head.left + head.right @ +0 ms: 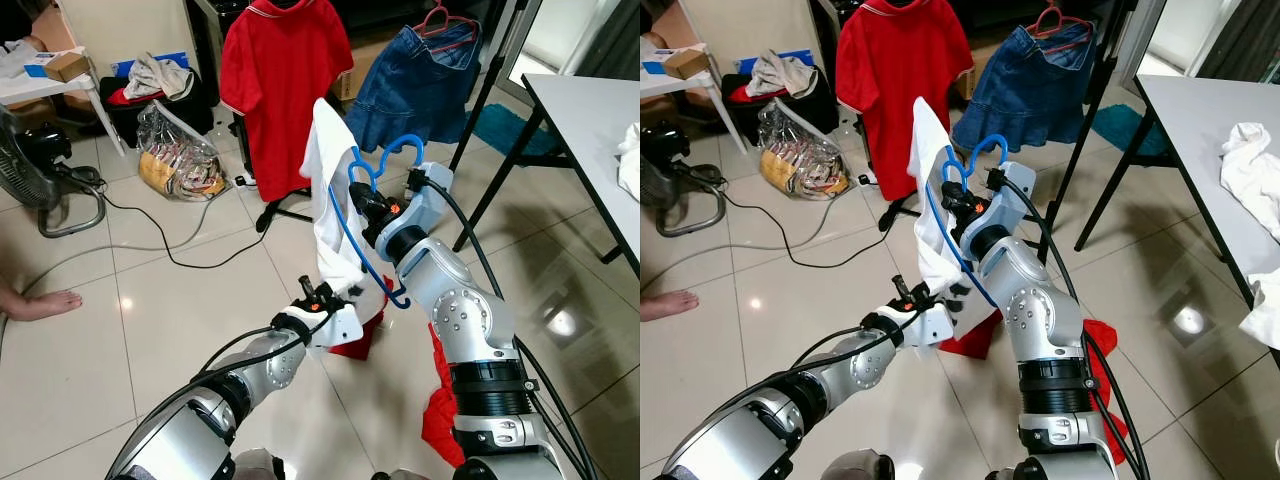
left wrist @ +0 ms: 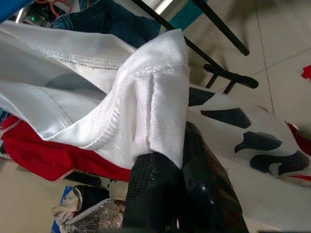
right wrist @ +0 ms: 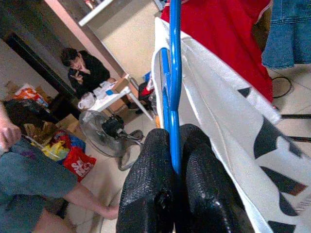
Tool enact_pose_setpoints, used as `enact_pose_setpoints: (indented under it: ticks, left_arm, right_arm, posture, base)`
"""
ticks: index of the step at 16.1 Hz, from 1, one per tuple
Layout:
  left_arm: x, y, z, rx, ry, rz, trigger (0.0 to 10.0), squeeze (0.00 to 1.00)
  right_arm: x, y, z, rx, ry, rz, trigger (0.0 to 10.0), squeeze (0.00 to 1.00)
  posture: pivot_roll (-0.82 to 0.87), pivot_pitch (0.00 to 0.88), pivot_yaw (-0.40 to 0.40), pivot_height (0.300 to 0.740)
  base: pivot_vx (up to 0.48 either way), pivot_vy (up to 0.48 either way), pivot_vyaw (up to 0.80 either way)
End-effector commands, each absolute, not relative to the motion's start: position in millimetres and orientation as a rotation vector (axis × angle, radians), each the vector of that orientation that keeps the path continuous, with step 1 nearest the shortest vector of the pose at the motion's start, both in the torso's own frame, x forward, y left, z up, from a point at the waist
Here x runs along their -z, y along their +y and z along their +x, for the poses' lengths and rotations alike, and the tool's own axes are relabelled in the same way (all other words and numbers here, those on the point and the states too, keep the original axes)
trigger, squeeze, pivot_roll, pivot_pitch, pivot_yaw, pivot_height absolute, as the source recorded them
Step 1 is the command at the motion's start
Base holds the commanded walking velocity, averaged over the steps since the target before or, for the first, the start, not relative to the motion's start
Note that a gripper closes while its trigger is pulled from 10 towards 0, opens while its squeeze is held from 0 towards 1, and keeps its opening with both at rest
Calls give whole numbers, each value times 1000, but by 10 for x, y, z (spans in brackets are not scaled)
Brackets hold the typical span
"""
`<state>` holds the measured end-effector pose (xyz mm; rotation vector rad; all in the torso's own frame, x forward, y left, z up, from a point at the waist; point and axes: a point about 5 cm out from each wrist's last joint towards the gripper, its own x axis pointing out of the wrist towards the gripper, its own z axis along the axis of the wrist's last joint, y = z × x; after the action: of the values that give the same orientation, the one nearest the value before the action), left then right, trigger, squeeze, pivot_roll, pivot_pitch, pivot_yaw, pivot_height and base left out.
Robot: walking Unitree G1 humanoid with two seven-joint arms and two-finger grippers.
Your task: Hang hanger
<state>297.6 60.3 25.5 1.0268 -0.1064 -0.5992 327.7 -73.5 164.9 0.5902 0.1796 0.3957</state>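
at the far left a person's bare foot (image 1: 40, 303) rested on the pale glossy tiled floor (image 1: 150, 330), near a grey floor fan (image 1: 40, 180) and a clear plastic bag of packets (image 1: 180, 160). further back a red short-sleeved polo shirt (image 1: 283, 80) hung on a black garment rack (image 1: 285, 205).

the left gripper (image 1: 318, 300) reached up from the lower left on a bent silver arm, its two black fingers (image 2: 160, 189) pinched together on the neckline of a white t-shirt with black patches (image 1: 335, 210). the neckline was bunched into a fold between them, and the cloth hung stretched up from that point.

the thin blue plastic hanger (image 1: 375, 170) sat in mid-air at the centre, in front of the red shirt and above the floor, well short of the rack. its hook curled upward and its long blue bar ran down outside the white t-shirt, which draped over one side of it. the right gripper (image 1: 368, 205) was raised on a sharply bent arm, forearm pointing up and away from the robot, fingers clamped tight on the blue bar just below the hook, as the right wrist view showed.

behind it a blue denim skirt (image 1: 415, 85) hung on a pink hanger (image 1: 440, 18). a red cloth (image 1: 440, 400) lay on the floor by the right arm, and a white table with black legs (image 1: 590, 120) stood at the far right.
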Motion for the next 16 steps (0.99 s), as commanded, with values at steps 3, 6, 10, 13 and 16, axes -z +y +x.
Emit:
enact_pose_setpoints:
  ticks: [3,6,10,13,16]
  left_arm:
    - [-212,576,2950,648,-84,1059,10000,0]
    - [-214,524,2940,678,-91,1072,10000,0]
    - [-268,482,2977,668,-89,1023,10000,0]
    - [-307,502,3005,638,-74,942,10000,0]
    - [-296,499,2969,668,-104,955,10000,0]
  right_arm:
    - [-1761,-686,3308,-402,171,570,10000,0]
    - [-1729,-664,3318,-386,203,551,10000,0]
    - [-1414,-1026,3360,-232,168,515,10000,0]
    - [-1337,-1161,3350,-164,160,527,10000,0]
    - [-1342,-1212,3357,-117,144,567,10000,0]
  posture:
    - [71,26,36,740]
    - [68,22,35,740]
    - [66,20,33,740]
    - [66,20,33,740]
    - [68,21,36,740]
  base:
    - [0,0,0]
    - [0,0,0]
    - [0,0,0]
    - [0,0,0]
    - [0,0,0]
